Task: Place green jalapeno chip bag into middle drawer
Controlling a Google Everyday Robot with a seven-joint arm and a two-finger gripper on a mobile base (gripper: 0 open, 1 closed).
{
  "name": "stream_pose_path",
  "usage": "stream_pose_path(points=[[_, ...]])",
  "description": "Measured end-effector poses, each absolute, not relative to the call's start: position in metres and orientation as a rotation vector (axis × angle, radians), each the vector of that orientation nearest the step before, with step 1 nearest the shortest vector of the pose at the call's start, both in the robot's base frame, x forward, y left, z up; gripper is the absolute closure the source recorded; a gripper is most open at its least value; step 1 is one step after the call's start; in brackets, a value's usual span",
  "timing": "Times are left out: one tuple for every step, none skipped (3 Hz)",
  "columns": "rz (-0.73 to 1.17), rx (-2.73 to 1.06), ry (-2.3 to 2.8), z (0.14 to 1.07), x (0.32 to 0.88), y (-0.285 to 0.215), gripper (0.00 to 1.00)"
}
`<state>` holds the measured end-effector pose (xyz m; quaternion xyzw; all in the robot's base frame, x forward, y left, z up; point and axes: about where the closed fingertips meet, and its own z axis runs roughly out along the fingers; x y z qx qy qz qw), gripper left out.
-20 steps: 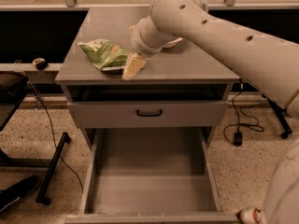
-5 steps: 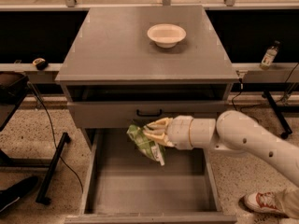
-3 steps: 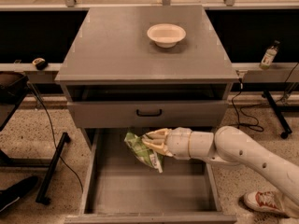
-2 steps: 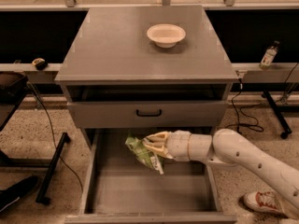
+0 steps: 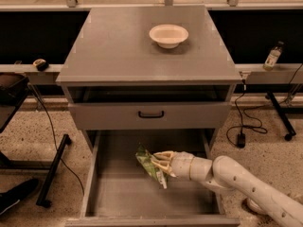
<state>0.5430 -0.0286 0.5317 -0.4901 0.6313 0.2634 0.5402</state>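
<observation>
The green jalapeno chip bag [image 5: 150, 165] is a crinkly green foil bag with pale print. It hangs tilted inside the open middle drawer [image 5: 113, 193], a little above its flat grey floor, left of centre. My gripper [image 5: 157, 161] reaches in from the right on a white arm [image 5: 236, 178] and its pale fingers are shut on the bag's right side. The bag's lower end points down toward the drawer floor.
A white bowl [image 5: 168, 35] sits on the grey cabinet top [image 5: 118, 51]. A closed drawer front with a black handle [image 5: 151, 114] is above the open drawer. A small bottle [image 5: 272, 56] stands on the ledge at right. Cables and stand legs lie on the floor at both sides.
The gripper and the bag have sunk lower into the open drawer and shifted slightly toward the front. The bag stays held.
</observation>
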Motion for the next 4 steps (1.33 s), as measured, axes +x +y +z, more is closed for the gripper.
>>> stream_pose_path(points=[[0.628,-1.136,1.519,0.5047,0.5464,-0.0332,0.82],[0.632,-1.133,1.520,0.5027,0.5460,-0.0325,0.58],[0.632,-1.133,1.520,0.5027,0.5460,-0.0324,0.35],[0.642,-1.143,1.519,0.5038,0.5448,-0.0318,0.12]])
